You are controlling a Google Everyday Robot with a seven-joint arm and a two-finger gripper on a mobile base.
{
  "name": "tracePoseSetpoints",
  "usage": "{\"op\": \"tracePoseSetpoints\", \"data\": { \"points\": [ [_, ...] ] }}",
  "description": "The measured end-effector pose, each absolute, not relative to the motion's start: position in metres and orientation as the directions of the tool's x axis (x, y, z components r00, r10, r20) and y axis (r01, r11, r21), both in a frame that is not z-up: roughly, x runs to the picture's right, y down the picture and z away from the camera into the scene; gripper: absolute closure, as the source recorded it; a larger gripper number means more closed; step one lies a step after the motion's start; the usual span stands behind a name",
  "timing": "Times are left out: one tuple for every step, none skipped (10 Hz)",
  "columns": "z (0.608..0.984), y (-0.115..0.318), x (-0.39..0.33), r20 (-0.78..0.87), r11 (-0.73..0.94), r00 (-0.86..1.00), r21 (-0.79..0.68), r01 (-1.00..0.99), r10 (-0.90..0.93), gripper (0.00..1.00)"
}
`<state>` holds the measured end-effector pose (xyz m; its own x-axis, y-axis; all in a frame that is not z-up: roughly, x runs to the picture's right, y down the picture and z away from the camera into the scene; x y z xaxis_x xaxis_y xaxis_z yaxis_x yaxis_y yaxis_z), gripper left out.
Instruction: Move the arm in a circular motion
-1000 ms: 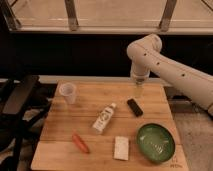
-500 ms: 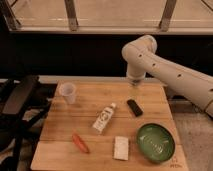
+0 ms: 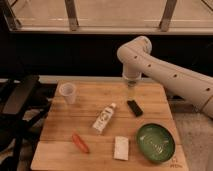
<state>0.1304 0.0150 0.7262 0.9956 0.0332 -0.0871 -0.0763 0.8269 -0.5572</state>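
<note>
My white arm (image 3: pixel 165 75) reaches in from the right, bends at an elbow high over the back of the table, and points straight down. The gripper (image 3: pixel 131 93) hangs over the back middle of the wooden table (image 3: pixel 90 95), just behind a small black block (image 3: pixel 134 107). It holds nothing that I can see.
On the table are a clear plastic cup (image 3: pixel 68 93) at the back left, a white bottle (image 3: pixel 104 118) lying in the middle, an orange carrot (image 3: pixel 79 142) and a white sponge (image 3: pixel 121 148) at the front, and a green bowl (image 3: pixel 155 142) at the front right. A black chair (image 3: pixel 20 100) stands to the left.
The arm and gripper have shifted a little to the left over the back of the table. The objects on the table have not moved.
</note>
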Motion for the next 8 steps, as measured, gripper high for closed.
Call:
{"op": "tracePoseSetpoints", "data": {
  "points": [
    [0.726,0.014,0.129,-0.084,0.827,0.996,-0.557,-0.073,0.031,0.35],
    [0.727,0.015,0.129,-0.078,0.827,0.997,-0.558,-0.060,0.020,0.35],
    [0.726,0.023,0.122,-0.040,0.819,0.999,-0.574,-0.006,-0.021,0.35],
    [0.725,0.035,0.110,0.005,0.803,0.998,-0.594,0.050,-0.058,0.35],
    [0.723,0.047,0.097,0.046,0.785,0.995,-0.612,0.095,-0.085,0.35],
    [0.717,0.067,0.081,0.106,0.759,0.988,-0.633,0.152,-0.110,0.35],
    [0.709,0.079,0.075,0.136,0.748,0.984,-0.640,0.177,-0.117,0.35],
    [0.704,0.087,0.073,0.153,0.741,0.980,-0.643,0.194,-0.125,0.35]
  ]
}}
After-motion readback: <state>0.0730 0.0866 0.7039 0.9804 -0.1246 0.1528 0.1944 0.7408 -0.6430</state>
